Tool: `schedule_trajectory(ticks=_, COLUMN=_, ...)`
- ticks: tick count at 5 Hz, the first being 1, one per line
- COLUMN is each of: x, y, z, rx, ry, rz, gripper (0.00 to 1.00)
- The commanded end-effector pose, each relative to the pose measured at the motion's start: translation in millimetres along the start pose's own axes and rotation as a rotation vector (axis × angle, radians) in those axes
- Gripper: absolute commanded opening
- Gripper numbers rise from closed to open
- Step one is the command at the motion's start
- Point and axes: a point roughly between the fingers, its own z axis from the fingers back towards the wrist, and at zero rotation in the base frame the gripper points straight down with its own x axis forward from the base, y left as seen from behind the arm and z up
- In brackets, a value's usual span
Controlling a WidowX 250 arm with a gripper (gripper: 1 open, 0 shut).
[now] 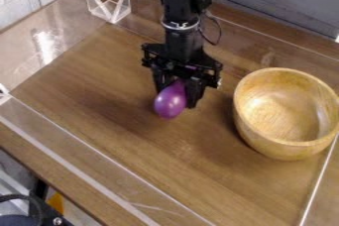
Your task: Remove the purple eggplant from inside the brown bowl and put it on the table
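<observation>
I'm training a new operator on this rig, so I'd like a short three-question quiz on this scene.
1. True or false: the eggplant is inside the bowl.
2. Which is wider, the bowl or the eggplant?
3. Fill in the blank: the tabletop is ____ in color.

Key: 1. False, it is outside, at the fingers. 2. The bowl. 3. Brown.
</observation>
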Motion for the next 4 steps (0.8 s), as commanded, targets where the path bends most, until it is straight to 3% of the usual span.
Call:
schedule_trajectory(ticks=1, x=12.2, y=2.1, z=13.1, rx=-0.004, ry=-0.056, rz=0.003, gripper=0.0)
schedule_trajectory(ticks=4, x=13.7, y=1.1, z=16.1, rx=-0.006, ry=-0.056, rz=-0.01, gripper=0.0)
